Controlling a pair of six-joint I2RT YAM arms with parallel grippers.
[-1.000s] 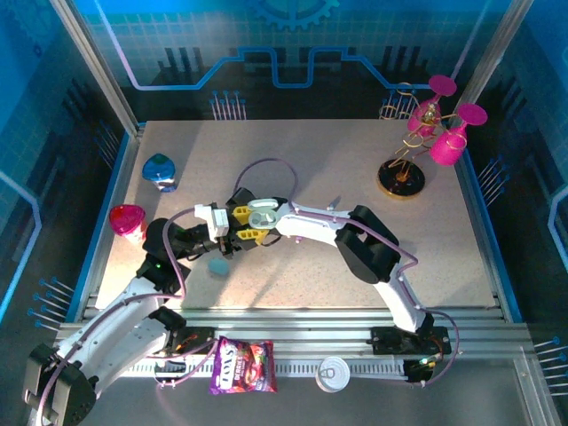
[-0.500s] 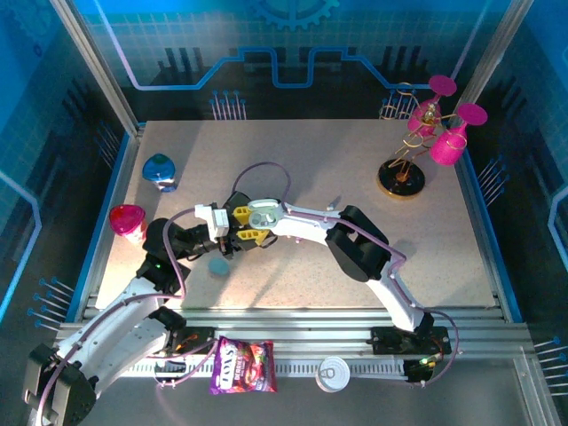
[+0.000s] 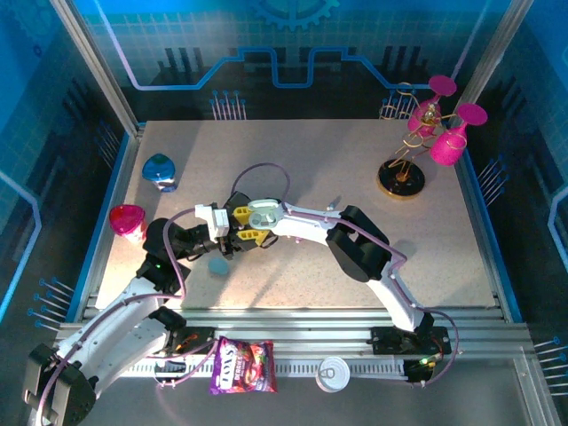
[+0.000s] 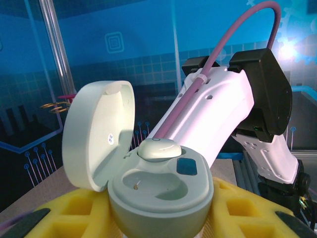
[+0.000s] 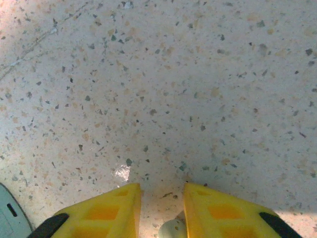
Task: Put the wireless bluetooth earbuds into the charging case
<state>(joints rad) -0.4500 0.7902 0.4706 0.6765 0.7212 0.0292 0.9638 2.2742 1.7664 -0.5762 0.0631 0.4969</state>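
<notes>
**A:** Where is the case?

**B:** The case [image 4: 161, 201] is clamped between the yellow fingers of the left gripper [image 3: 225, 240], left of the worktop's [image 3: 355, 169] middle and toward its near edge. Its lid [image 4: 96, 134] stands open to one side.

**A:** And the buds?

**B:** One bud [image 4: 158, 148] rests in the far socket, on the side toward the right arm. The near well [image 4: 151, 184] is empty.

**A:** What about the right gripper [image 5: 162, 189]?

**B:** Its fingers stand a narrow gap apart and point down at bare worktop, not at the case. A pale thing [image 5: 171, 230] sits low in that gap, probably the second bud. I cannot tell whether it is pinched or only lying there.

**A:** So what does the move turn on?

**B:** From above, the right gripper is just beside the left one, on its near side. The empty well lies high above it, in the raised case. I judge it must come out from under the case and rise above it before lowering.
</notes>
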